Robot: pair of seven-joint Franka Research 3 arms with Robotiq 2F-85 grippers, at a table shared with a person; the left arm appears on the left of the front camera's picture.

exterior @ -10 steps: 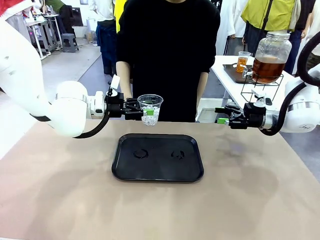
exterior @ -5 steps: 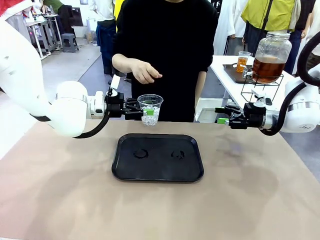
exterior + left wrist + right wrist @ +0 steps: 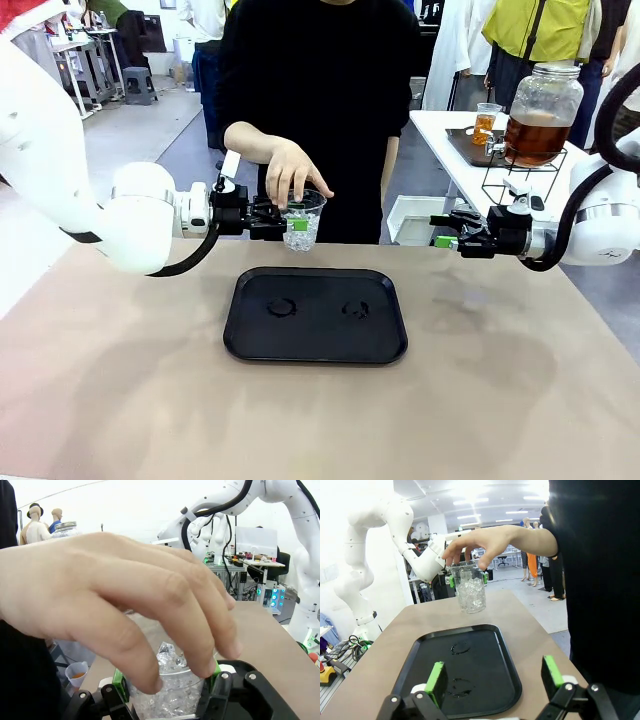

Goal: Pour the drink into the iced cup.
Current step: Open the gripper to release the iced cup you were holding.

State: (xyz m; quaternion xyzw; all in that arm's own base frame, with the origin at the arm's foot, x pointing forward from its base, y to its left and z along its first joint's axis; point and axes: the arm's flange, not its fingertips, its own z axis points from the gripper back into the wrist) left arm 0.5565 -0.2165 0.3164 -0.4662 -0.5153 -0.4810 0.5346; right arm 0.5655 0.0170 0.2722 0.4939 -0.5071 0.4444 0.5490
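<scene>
A: L gripper (image 3: 287,220) – what's it doing?

B: Pinching a clear plastic cup of ice (image 3: 300,219), green pads on both sides of the cup wall, held upright in the air just past the far edge of the black tray (image 3: 315,345). In the L wrist view the cup (image 3: 167,695) sits right btwn the pads, ice cubes piled inside.

A: And the person?

B: Standing at the far side in a black top. One hand (image 3: 290,172) is down on the cup from above, fingertips on the rim. From the L wrist view that hand (image 3: 107,605) is directly in front of the gripper (image 3: 165,682), fingers draped over the cup mouth.

A: R gripper?

B: R gripper (image 3: 445,232) is spread wide, nothing btwn the pads, hovering over the table's far R side, well apart from the cup. In its own wrist view the gripper (image 3: 492,677) has its pads parted over the tray's near end; the cup (image 3: 468,586) is ahead of it, beyond the tray.

A: The drink?

B: Amber-brown drink (image 3: 533,137) sits in a glass dispenser jar (image 3: 541,112) on a wire stand (image 3: 515,180), on the white side table behind the R gripper. A small cup of the same liquid (image 3: 485,122) stands just beside the jar.
</scene>
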